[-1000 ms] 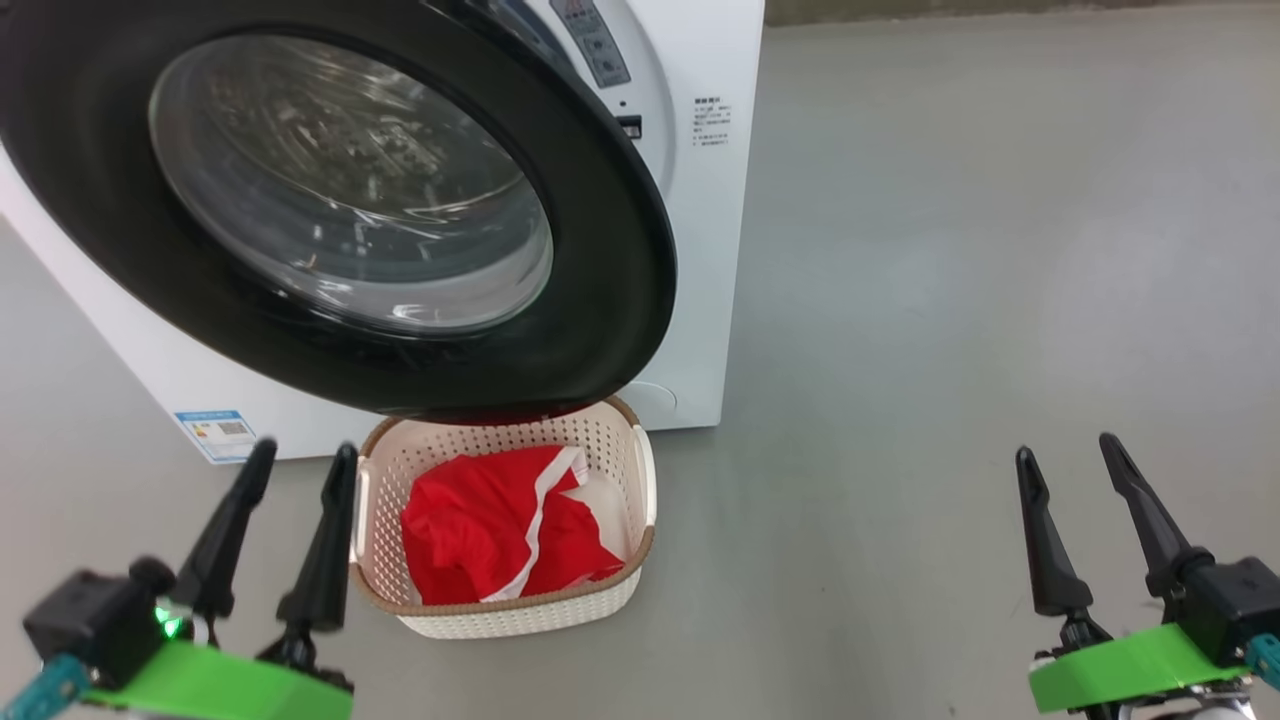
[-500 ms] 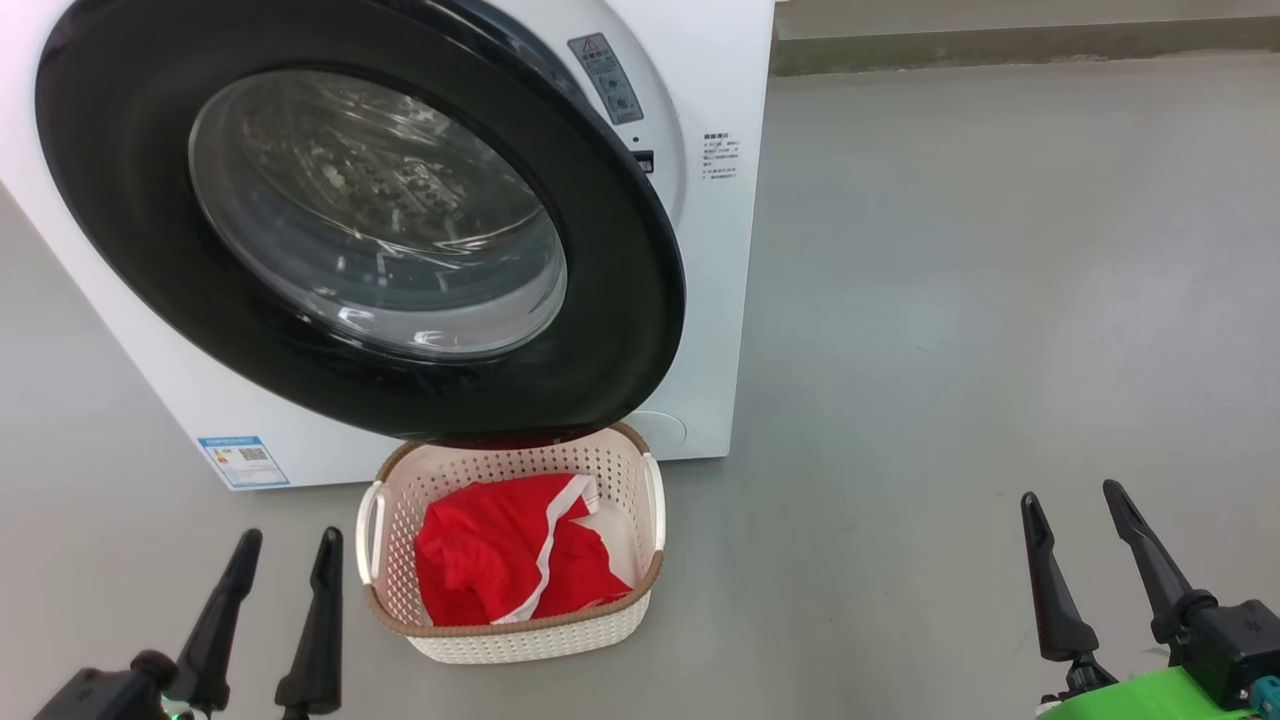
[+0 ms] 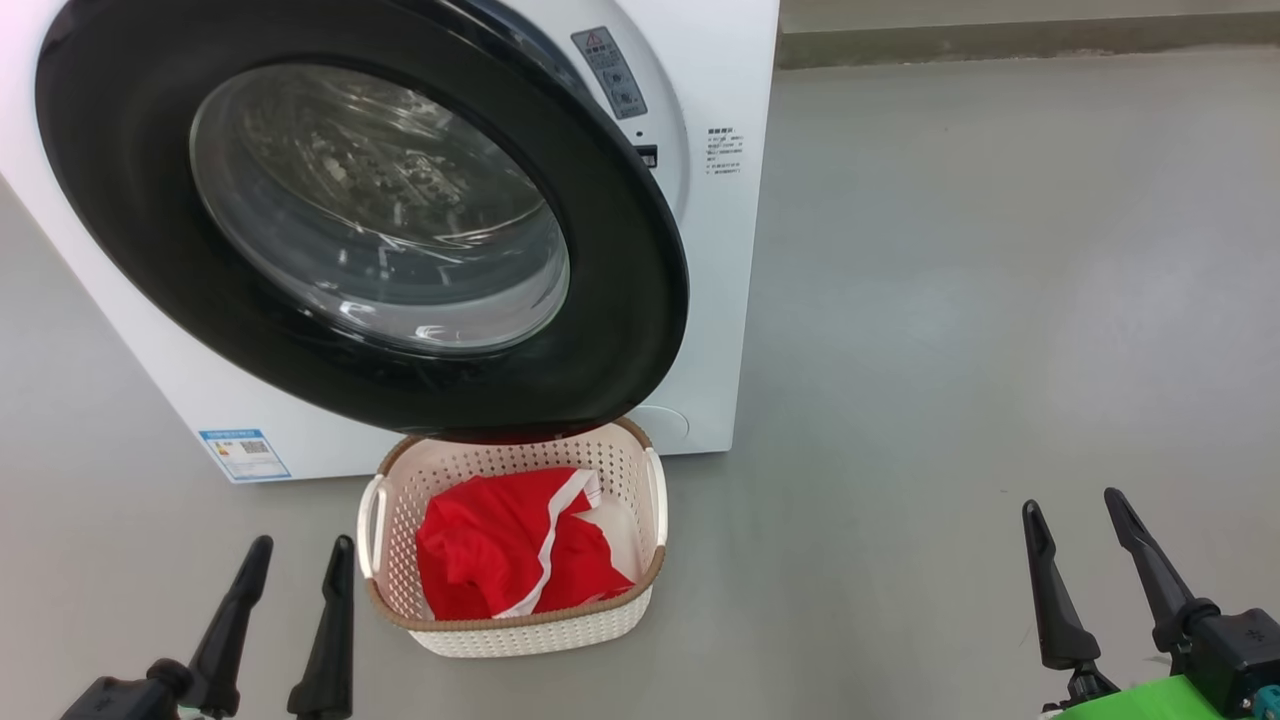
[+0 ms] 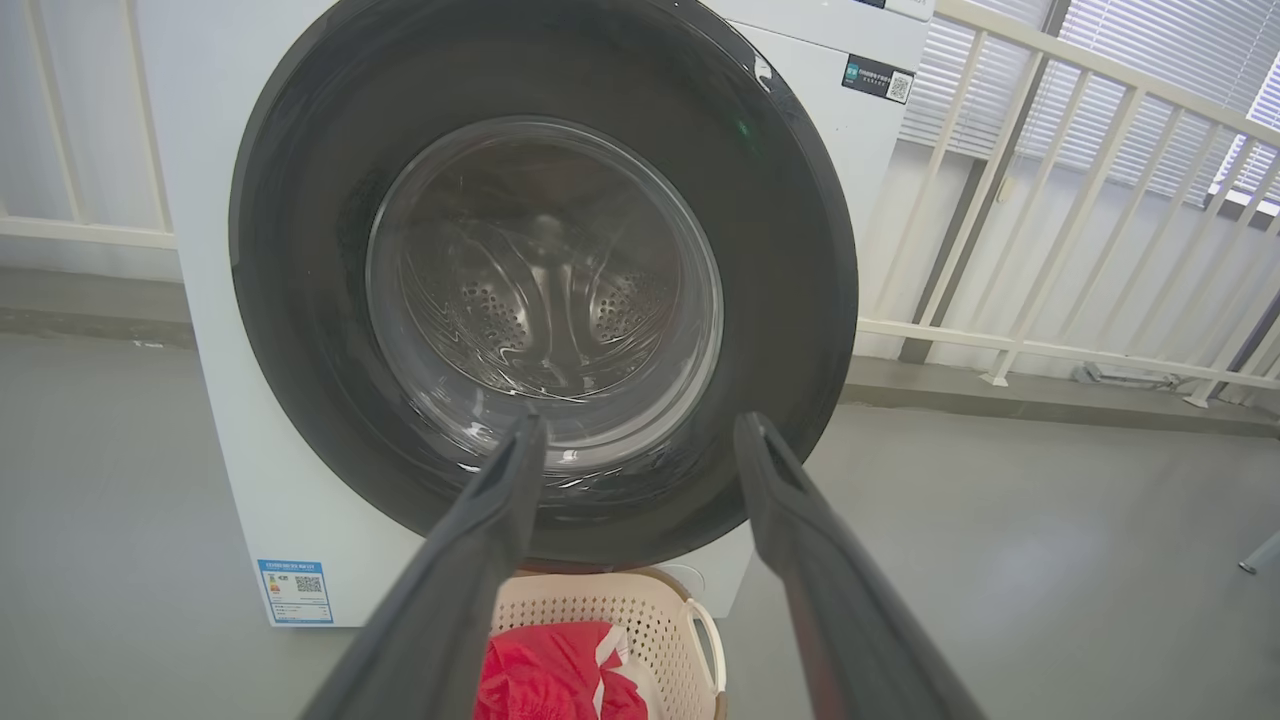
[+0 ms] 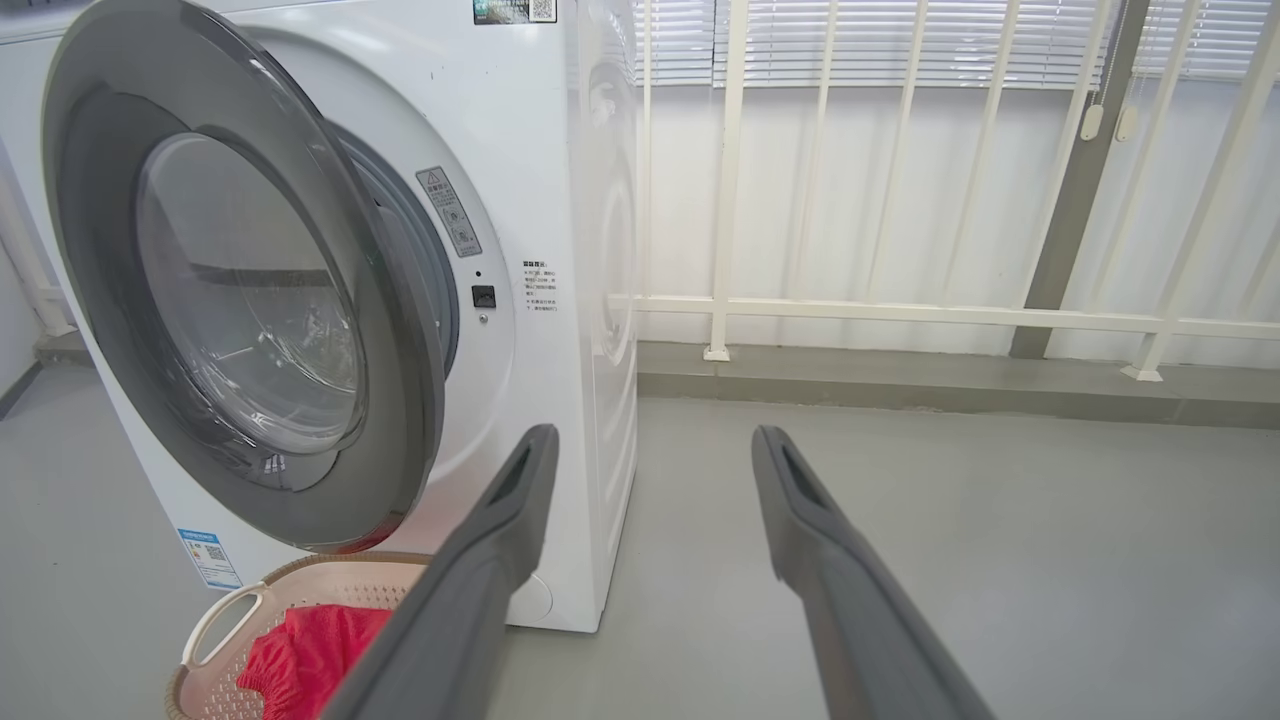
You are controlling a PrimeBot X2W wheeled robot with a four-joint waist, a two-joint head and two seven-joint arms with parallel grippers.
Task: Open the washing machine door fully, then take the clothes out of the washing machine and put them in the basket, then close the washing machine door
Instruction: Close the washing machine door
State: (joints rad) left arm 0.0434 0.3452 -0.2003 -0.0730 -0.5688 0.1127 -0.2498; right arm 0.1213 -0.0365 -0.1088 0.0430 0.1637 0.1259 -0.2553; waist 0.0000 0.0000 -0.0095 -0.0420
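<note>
Both arms are drawn back from the washing machine. The left pincer sits lower in the head view than a second ago, its green wrist band now below the bottom edge. The whole picture has shifted too, so part of that is the camera's own move. It is released and empty, as is the right pincer at the lower right. The clothes lie as before in the basket, which stands on the floor against the machine's front, its far rim under the washing machine door. The door hangs ajar at much the same angle as earlier, so unloading looks done and latching it is probably what remains.
</note>
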